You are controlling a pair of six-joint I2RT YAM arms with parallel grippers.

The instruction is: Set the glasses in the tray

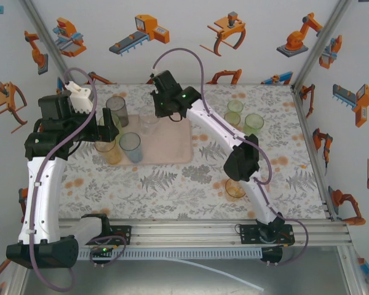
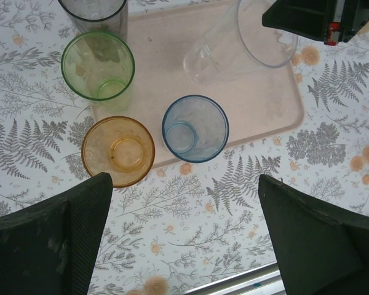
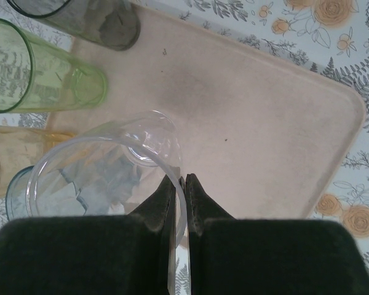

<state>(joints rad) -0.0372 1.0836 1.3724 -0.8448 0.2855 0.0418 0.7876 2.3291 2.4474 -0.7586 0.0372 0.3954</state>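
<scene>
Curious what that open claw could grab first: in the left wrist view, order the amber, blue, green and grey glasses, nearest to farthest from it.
1. Amber glass, left, and blue glass, centre: too close to call.
2. Green glass, upper left.
3. Grey glass, top edge.

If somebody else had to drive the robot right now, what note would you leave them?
Left gripper: open, empty, above the tray's left end.
Right gripper: shut on the rim of the clear glass, over the tray.
Done: grey glass, green glass, amber glass and blue glass stand at the tray's left end.
Left: set the clear glass down, then fetch three green glasses and another amber one from the table on the right.
</scene>
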